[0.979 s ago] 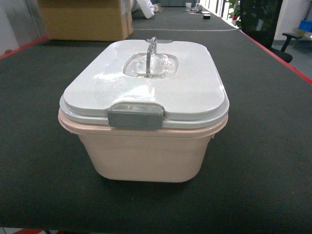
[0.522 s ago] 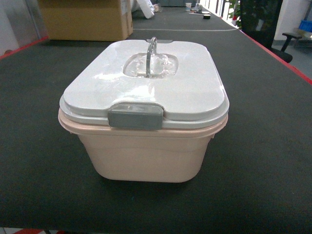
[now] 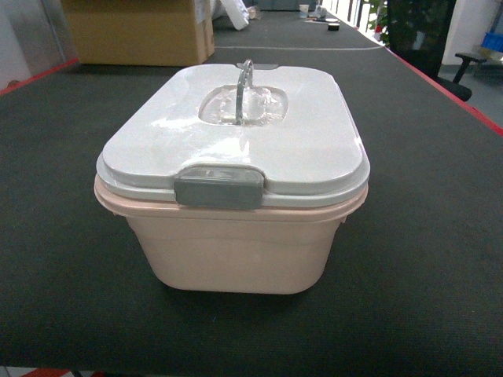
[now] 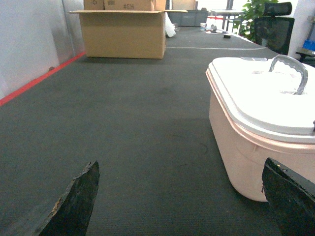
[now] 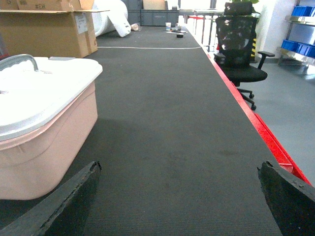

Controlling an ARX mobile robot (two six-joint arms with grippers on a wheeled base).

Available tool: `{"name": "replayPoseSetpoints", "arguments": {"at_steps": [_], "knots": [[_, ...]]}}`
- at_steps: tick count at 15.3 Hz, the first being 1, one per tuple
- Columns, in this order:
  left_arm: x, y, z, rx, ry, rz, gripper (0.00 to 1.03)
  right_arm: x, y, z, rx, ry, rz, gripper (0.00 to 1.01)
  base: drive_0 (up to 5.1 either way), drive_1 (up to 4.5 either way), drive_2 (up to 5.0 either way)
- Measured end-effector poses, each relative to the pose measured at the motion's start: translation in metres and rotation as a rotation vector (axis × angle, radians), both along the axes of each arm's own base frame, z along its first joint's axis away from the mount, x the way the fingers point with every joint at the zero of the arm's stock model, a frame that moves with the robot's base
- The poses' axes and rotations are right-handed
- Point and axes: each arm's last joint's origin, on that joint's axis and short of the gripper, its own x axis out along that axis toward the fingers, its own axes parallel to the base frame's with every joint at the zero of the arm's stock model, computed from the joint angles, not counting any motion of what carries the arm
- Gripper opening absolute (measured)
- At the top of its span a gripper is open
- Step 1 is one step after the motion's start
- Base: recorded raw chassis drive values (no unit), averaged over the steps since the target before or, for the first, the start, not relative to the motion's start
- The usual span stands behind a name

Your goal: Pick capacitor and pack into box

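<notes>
The box (image 3: 236,243) sat on the dark mat (image 3: 424,236), near the front edge and about centred in the head view. Its white lid (image 3: 299,149) was on. The grey clasp (image 3: 218,187) sat at the middle of the near rim, and whether it was latched could not be told. The handle (image 3: 244,88) stood upright over a recess in the middle of the lid. The pink tub showed below the lid rim on every visible side.

No capacitor could be made out in any view.

Neither arm appeared in the head view. In the left wrist view the left gripper (image 4: 182,206) was spread wide, its two dark fingertips (image 4: 74,206) at the bottom corners of the frame with bare mat between them and nothing held. The box stood to its right, the right fingertip just in front of the tub's near corner; contact could not be judged.

In the right wrist view the right gripper (image 5: 179,206) was also spread wide, fingertips (image 5: 288,196) at the bottom corners, nothing between them. The box lay to its left, close to the left fingertip.

A brown cardboard carton (image 3: 137,31) stood at the far left of the mat, well apart from the box. A red strip (image 5: 256,123) edged the mat on the right, and a black office chair (image 5: 238,42) stood beyond it.
</notes>
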Motion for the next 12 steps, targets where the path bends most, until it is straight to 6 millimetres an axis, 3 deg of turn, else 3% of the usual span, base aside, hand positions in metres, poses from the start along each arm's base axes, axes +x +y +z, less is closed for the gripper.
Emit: {"name": "replayPoseSetpoints", "arguments": {"at_steps": [12], "knots": [[0.0, 0.0, 0.0, 0.0, 0.0, 0.0, 0.98, 0.0, 0.0, 0.0, 0.0, 0.0, 0.0, 0.98, 0.0, 0.0, 0.0]]}}
